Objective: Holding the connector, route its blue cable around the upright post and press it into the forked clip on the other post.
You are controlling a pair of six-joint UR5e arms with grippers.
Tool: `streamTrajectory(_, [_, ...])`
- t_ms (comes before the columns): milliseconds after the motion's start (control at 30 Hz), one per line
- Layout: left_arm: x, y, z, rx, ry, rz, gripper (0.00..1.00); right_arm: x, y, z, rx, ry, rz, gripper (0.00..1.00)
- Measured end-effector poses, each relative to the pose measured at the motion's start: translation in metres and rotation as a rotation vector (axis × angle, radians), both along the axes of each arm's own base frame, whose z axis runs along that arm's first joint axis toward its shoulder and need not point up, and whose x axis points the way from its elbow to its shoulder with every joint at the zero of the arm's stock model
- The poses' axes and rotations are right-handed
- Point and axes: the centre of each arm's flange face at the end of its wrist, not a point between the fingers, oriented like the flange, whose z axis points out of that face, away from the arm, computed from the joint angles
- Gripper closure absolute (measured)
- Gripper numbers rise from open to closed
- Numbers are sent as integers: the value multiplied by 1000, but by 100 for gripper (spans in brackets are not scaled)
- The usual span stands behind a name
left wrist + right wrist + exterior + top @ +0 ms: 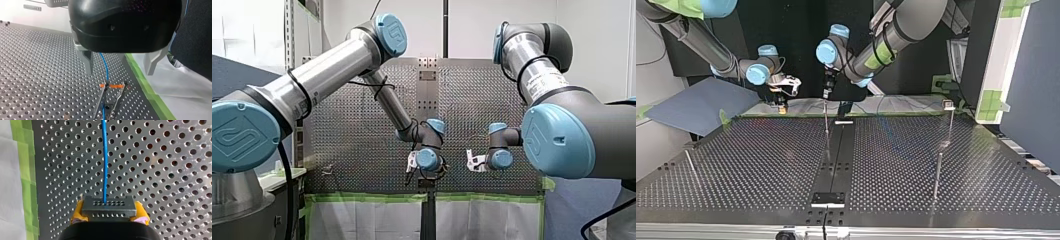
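Since the right gripper [109, 212] is clamped on the connector [109, 205] between its yellow pads [78, 212], that arm owns the cable end. From the connector's far face the blue cable [105, 165] runs straight ahead over the perforated table [162, 170], in line with the gripper. Green tape [25, 170] edges the table on one side. The long axis points away from the hand, so I'd treat routing as a sideways sweep of that line, not a push along it.

Further out, in the left wrist view, the left gripper [119, 72] is spread wide, its metal fingers [88, 62] straddling the cable without touching it. Just beyond the fingertips is the forked clip [119, 96], with an orange band [116, 86] across its prong tips. The cable meets one prong at the band, then shows again lower between the prongs. I can't tell if it's seated.

In the top view both grippers hang near each other at the table's far edge, the right gripper at the view's left. A thin post [949, 125] stands well apart at the view's right. My read: the left gripper is nearer the clip, so you'd press with that one.
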Motion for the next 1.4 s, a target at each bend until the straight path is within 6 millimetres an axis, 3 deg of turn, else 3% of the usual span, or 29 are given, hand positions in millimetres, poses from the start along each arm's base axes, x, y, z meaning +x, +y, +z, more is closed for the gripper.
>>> streamTrajectory(1400, [-5,4,1,-20,0,92,0,1,0,0,0,-2,6,62])
